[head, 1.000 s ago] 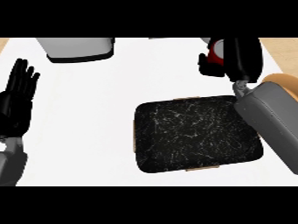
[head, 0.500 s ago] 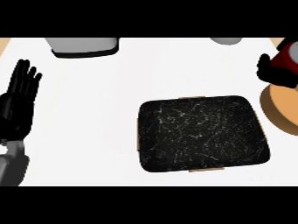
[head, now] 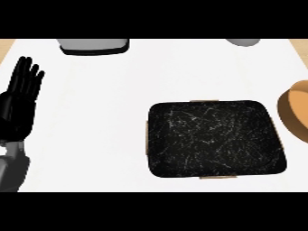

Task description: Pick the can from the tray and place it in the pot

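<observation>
Left hand (head: 11, 118) sits at the far left of the view, palm open, fingers (head: 28, 76) straight, pressed side by side and pointing up-view, holding nothing. It's resting, with its grey forearm (head: 2, 172) coming in from the lower left corner.

Can: I can't place it from this view.

Black tray (head: 213, 140) lies flat right of centre on the white worktop (head: 116, 113). It is square-ish with rounded corners and a scratched dark surface. I see 2 wood-coloured tabs poking out, 1 at its far edge and 1 at its near edge, and a thin wood-coloured strip along its left side. Its near edge runs close to the bottom of the view.

Grey pot (head: 93, 45) is at the far edge, left of centre. It's cut by the top of the view, so I only see its near side and dark base band. It's well apart from the tray, and well apart from the hand too.

Tan round dish (head: 304, 113) is just beside the tray's right side, not touching, and partly cut off by the right edge of the view. A small grey object (head: 243, 42) is at the far right of the top edge, mostly cut off.

Open room: a wide bare white stretch runs between hand and tray, and from the tray's far edge up to the pot. The worktop's side edges show at the upper corners, with a wood tone beyond them.
</observation>
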You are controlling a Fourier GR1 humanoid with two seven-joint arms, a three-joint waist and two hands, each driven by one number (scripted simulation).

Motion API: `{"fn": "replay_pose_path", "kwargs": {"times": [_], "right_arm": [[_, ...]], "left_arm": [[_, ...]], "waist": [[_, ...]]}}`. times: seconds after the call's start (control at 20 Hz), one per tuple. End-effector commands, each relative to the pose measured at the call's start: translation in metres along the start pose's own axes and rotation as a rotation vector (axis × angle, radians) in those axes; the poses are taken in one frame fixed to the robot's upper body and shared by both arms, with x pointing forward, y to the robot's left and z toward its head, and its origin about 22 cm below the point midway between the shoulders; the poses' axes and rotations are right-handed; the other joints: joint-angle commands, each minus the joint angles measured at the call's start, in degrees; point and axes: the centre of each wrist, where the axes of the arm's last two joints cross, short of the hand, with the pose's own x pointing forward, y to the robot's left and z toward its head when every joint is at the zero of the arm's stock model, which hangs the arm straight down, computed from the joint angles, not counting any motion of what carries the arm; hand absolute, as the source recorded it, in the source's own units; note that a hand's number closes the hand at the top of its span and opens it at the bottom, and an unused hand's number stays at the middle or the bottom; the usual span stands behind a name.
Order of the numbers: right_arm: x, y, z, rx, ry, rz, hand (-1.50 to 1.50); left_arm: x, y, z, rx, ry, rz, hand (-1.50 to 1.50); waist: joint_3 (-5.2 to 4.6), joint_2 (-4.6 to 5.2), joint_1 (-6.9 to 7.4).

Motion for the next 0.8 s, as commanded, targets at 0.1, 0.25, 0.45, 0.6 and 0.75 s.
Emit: {"fn": "replay_pose_path", "kwargs": {"times": [0.1,0.25,0.45,0.6,0.75], "right_arm": [[-0.080,0.004,-0.015,-0.002,0.013,-0.013,1.50],[-0.106,0.024,-0.006,0.012,0.017,0.024,1.50],[-0.121,0.039,-0.024,0.008,0.033,0.031,1.50],[-0.145,0.035,-0.041,0.102,0.088,0.042,1.50],[-0.152,0.064,-0.026,0.237,0.147,-0.028,1.50]], "left_arm": [[0.009,-0.020,-0.010,-0.039,-0.007,0.000,0.00],[-0.009,-0.003,-0.008,-0.024,-0.014,-0.003,0.00],[0.005,-0.029,0.000,-0.038,-0.015,0.010,0.00],[0.015,-0.022,-0.018,-0.057,-0.022,0.017,0.00],[0.015,-0.027,-0.010,-0.041,-0.006,0.018,0.00]], "waist": [[0.03,0.45,1.57],[-0.02,0.53,1.91],[-0.02,0.50,2.57],[0.00,0.69,2.84],[0.04,0.63,3.08]]}}
